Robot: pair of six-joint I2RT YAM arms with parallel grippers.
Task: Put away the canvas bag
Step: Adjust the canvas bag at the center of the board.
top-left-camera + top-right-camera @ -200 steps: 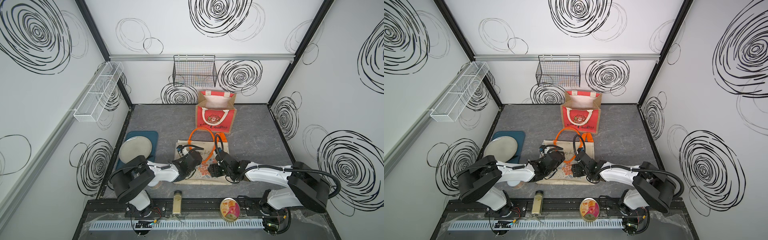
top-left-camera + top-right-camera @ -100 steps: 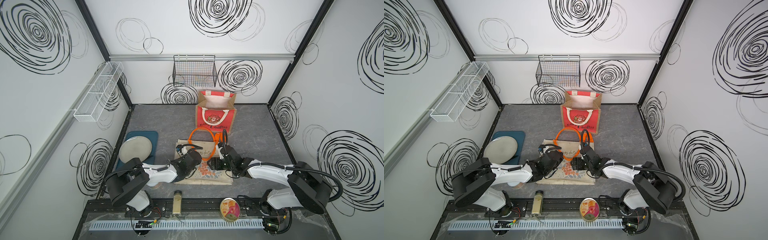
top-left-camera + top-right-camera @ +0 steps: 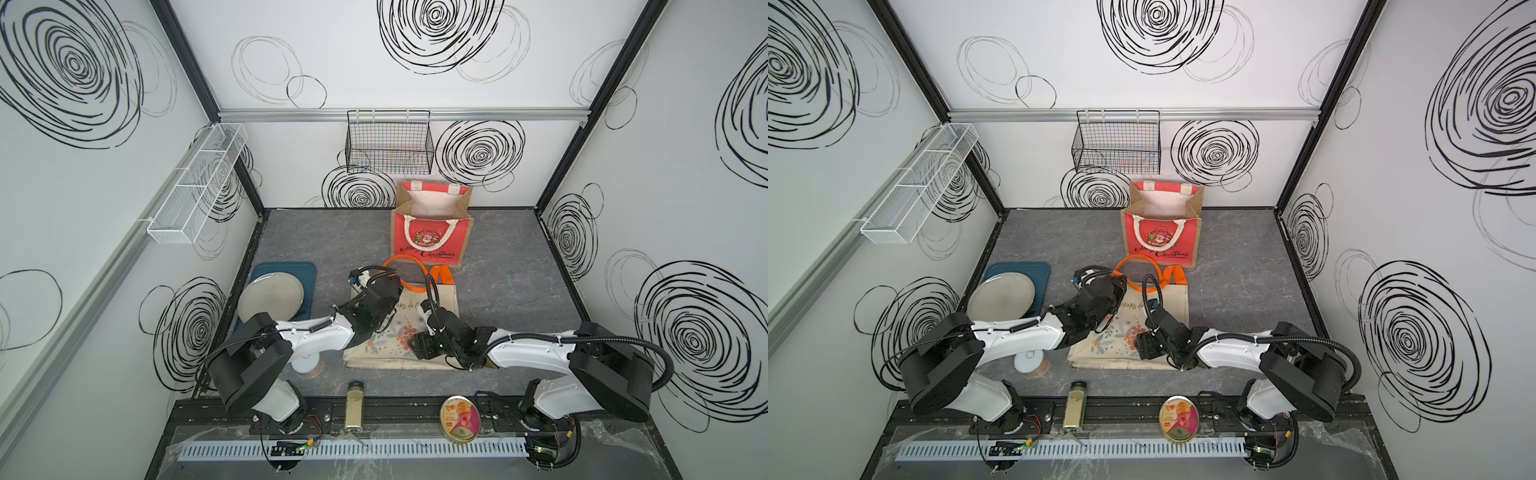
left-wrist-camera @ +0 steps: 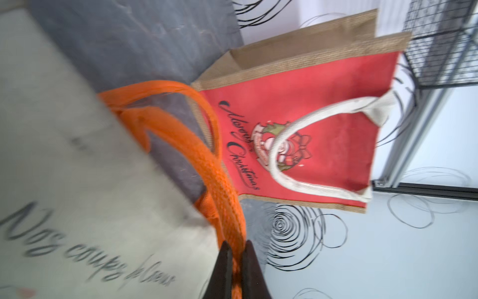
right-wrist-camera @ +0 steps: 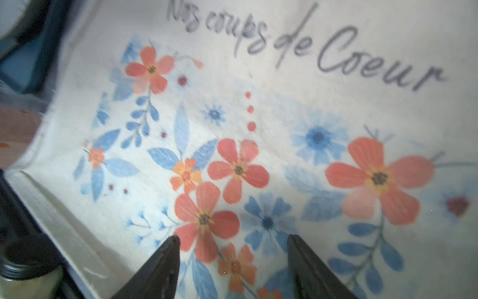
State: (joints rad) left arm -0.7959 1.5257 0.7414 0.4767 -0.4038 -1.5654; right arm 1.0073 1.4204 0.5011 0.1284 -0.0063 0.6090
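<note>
Clearly, the left gripper (image 4: pixel 236 246) is clenching the orange handle (image 4: pixel 207 165) of the canvas bag (image 4: pixel 77 168), with the strap pinched tight between its two dark fingers. The right gripper (image 5: pixel 231 239) is hanging with its jaws spread apart over the bag's flower print and is gripping nothing; whether its tips are touching the cloth cannot be told.

In both top views the canvas bag (image 3: pixel 390 353) is lying flat on the grey table (image 3: pixel 519 291) between the two arms, its orange handles pointing toward the back wall. Just beyond the handles a red Christmas bag (image 3: pixel 428 239) is standing upright with its mouth open, and a black wire basket (image 3: pixel 388 141) is hanging on the wall above it.

Only the left wrist view is showing the pinch on the strap, since from above the wrist is covering it. Only the right wrist view is showing the gap between the right fingers, while both wrist views are showing the lettering "Nos coups de Coeur" above the flowers. The top views alone are showing the whole bag, and a steel plate (image 3: pixel 270 295) sitting on a blue tray (image 3: pixel 305 270) to the left.
</note>
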